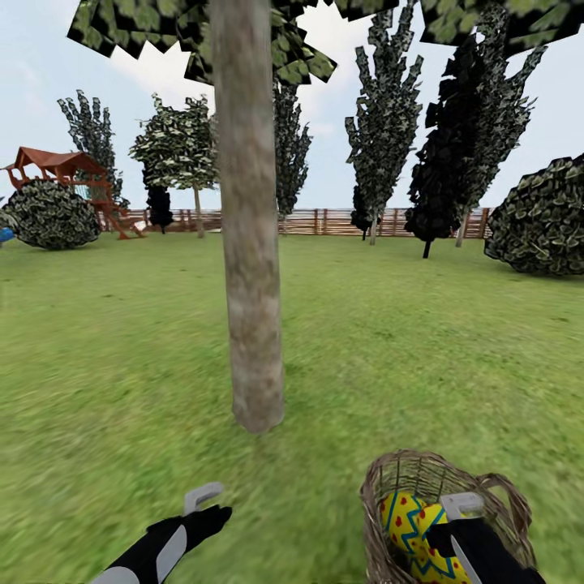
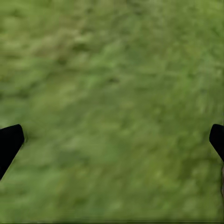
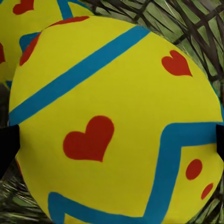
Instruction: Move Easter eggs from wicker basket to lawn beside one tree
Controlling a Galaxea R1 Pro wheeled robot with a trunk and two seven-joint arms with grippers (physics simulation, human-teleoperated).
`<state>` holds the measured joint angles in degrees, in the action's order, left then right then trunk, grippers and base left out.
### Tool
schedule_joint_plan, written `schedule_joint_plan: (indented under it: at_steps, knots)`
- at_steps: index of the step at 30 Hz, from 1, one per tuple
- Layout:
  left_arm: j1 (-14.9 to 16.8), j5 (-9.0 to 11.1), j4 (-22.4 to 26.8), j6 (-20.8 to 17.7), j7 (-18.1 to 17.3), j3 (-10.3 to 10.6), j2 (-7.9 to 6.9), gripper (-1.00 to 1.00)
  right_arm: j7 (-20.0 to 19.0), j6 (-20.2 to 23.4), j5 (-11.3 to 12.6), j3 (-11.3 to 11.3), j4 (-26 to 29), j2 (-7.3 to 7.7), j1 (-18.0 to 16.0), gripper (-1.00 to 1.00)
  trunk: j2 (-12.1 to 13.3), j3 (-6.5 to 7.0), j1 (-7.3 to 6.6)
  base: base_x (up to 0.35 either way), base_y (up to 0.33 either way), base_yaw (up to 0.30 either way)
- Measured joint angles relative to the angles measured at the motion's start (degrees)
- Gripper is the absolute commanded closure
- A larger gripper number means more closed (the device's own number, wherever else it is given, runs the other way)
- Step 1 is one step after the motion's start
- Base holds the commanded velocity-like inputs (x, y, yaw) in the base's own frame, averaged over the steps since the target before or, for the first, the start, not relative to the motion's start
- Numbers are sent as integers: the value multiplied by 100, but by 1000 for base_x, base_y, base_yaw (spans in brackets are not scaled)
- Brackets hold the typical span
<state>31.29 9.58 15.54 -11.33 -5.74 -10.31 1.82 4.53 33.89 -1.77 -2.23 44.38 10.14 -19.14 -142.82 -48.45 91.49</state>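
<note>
Two yellow Easter eggs with red marks and blue zigzag bands are visible inside the wicker basket, which stands on the lawn at the lower right of the head view. A possible third egg cannot be made out. Just above and to the left of the basket rises the thick grey-brown trunk of the tree, its base near the frame's centre and its canopy along the top edge. The right gripper reaches into the basket, over the eggs. In the right wrist view, one egg lies directly between the dark fingertips at the left and right edges; whether they press on its shell cannot be told. A second egg appears at the upper left, with wicker strands at the upper right. The left gripper hovers over bare grass at the lower left of the head view. In the left wrist view its fingertips stand far apart at opposite edges, spread wide, with nothing between them. A brown slatted fence, dark narrow trees, rounded bushes and a red-roofed play structure line the background.
</note>
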Motion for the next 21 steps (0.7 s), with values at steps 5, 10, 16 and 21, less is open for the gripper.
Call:
schedule_joint_plan:
  at_steps: [5, 10, 16, 21]
  knots:
    - [0, -3, 0, 0, 11, 2, 8, -100, -2, 2, 1, 7, 3, 13, 0, 100, 199, 90, -111, -89, 205, 0]
    - [-1, 0, -1, 0, 4, 6, 8, -100, 1, 4, -1, 8, 11, 18, 0, 100, 401, 180, -221, -2, 9, 0]
    - [-2, 2, 1, -1, 12, 6, 23, -100, 4, 3, -8, 8, 18, 17, -1, 100, 642, 301, -353, 0, 0, 155]
    - [-1, 1, -1, 0, 28, 7, 34, -100, 1, 4, 0, 16, 33, 22, 0, 100, 842, 392, -463, 0, 0, 20]
